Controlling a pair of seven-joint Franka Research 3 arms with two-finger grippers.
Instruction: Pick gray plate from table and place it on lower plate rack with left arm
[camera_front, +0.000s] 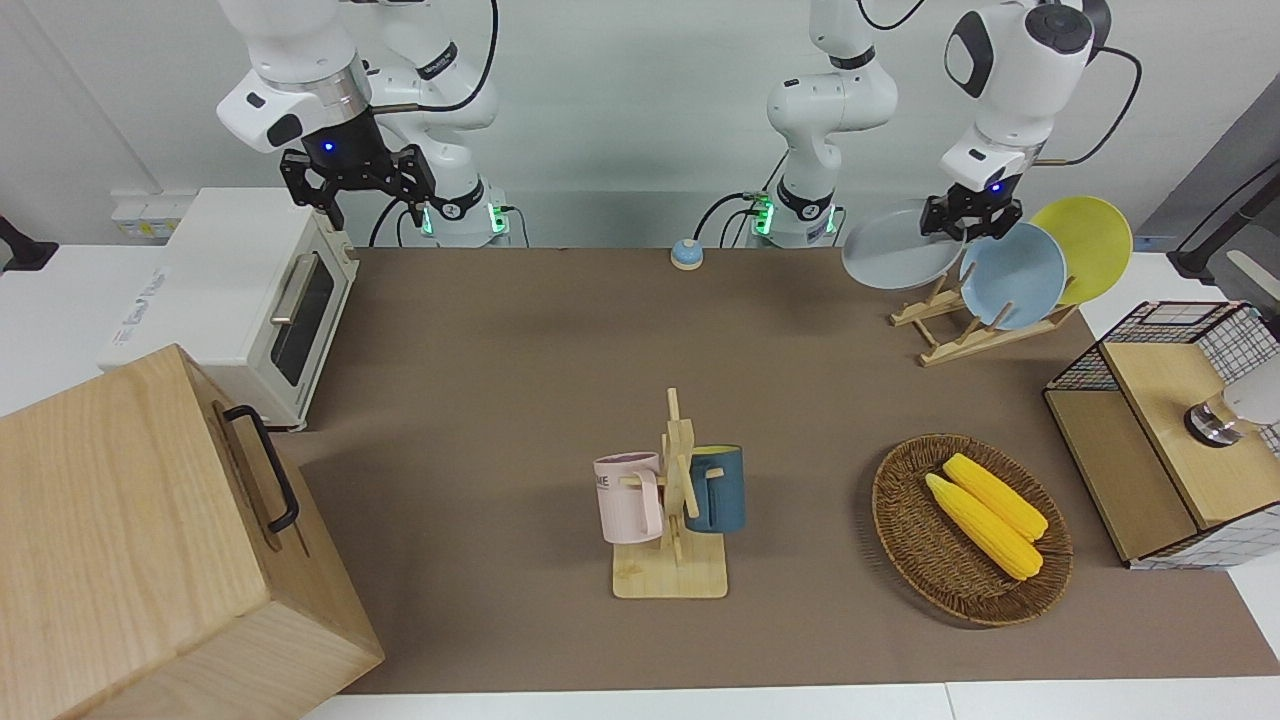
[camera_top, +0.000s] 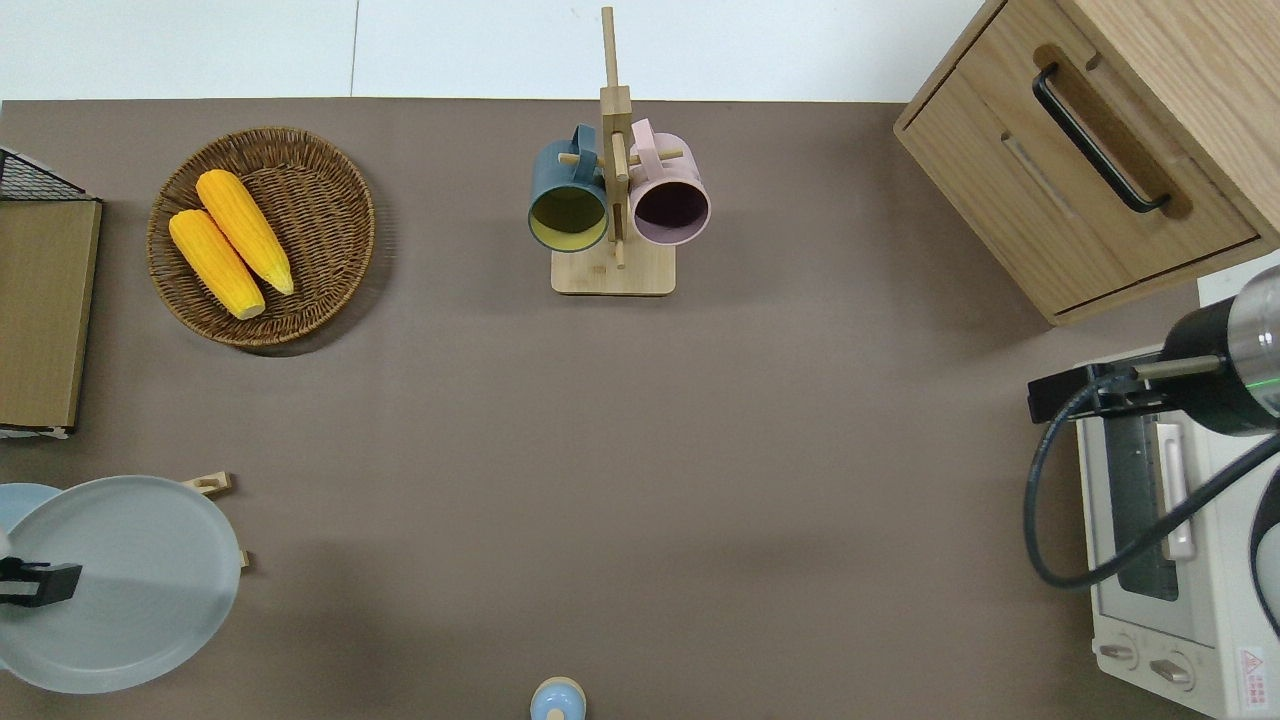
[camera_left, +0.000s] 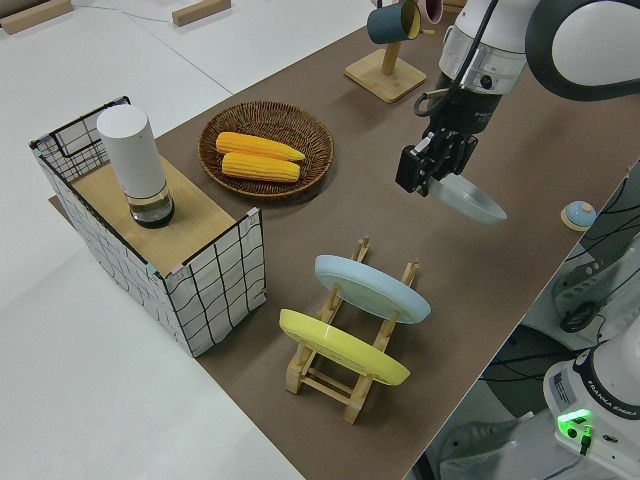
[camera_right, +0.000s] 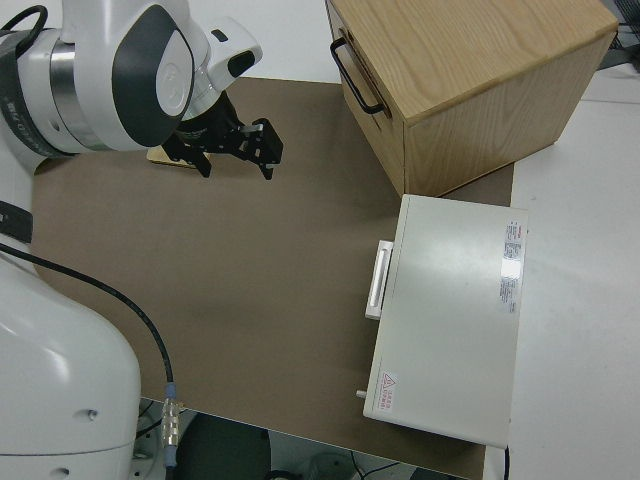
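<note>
brown table (camera_front: 560, 330) | left gripper (camera_front: 968, 222) pinches gray plate (camera_front: 895, 252) by its rim over lower plate rack (camera_left: 345, 370) | stiff, slick, breakable: keep rim hold | right gripper (camera_front: 357, 186) parked, jaws wide

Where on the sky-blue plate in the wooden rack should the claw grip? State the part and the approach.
Grip the raised upper rim of the round sky-blue plate, coming down from above. It leans in the light wooden peg rack, its lower edge caught between pegs and the round yellow plate close beside it, so only the top edge is free.
</note>
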